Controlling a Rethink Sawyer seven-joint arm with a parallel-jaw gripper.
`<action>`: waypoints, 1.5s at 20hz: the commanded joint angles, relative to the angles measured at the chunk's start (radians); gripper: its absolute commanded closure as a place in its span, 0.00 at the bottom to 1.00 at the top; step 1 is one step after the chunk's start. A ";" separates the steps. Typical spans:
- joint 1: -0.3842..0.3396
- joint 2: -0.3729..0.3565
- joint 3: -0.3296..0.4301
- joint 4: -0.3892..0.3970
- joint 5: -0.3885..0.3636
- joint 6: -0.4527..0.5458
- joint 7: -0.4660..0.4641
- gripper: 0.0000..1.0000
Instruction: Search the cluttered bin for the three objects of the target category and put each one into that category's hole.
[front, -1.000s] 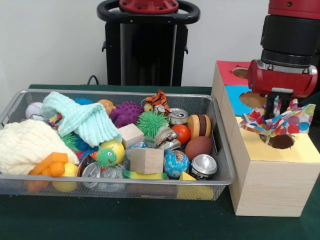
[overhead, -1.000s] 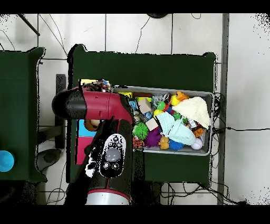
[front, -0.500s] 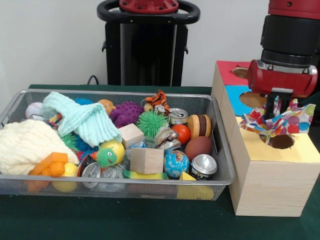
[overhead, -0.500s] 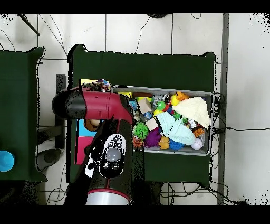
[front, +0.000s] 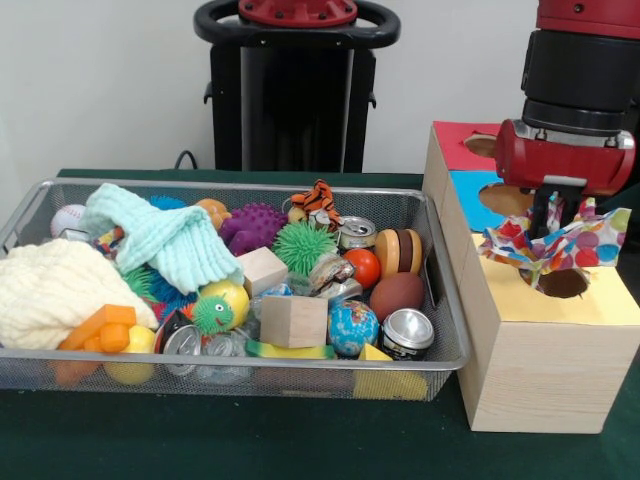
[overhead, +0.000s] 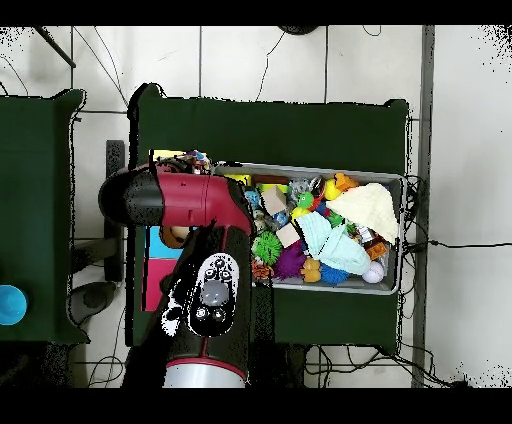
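One polka-dot cloth (front: 556, 243) hangs crumpled over the yellow-surround hole (front: 563, 283), draped across the hole's 10-to-12 o'clock rim in the front view; the gripper (front: 548, 214) stands directly above it, dark fingers (front: 541, 213) running down into the folds; whether they pinch the cloth or stand apart I cannot tell, since the fabric hides the tips.

By my judgement the step in hand is the deposit; the cloth is at the hole but not through it, most of it bunched on the box top (front: 600, 305) toward 12 o'clock of the opening; the next move calls for easing or pushing the fabric down into the cut-out, then letting go, and floppy cloth may snag on the rim or cling to the fingers.

Its long axis lies roughly 9-to-3 across the front view, corners flaring up at 9 and at 2 o'clock; the lowest fold points down at the hole.

In the overhead view the arm covers the box, a scrap of the cloth (overhead: 195, 157) showing at 12 o'clock of the arm; the wire bin (front: 440, 300) sits at 9 o'clock of the box in the front view; no further dotted cloth is plainly visible among its clutter.
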 joint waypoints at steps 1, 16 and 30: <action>-0.014 0.033 0.055 0.033 0.009 0.106 0.159 1.00; -0.020 0.047 0.067 0.030 0.009 0.094 0.152 1.00; -0.016 0.040 0.048 -0.010 -0.001 0.149 0.146 1.00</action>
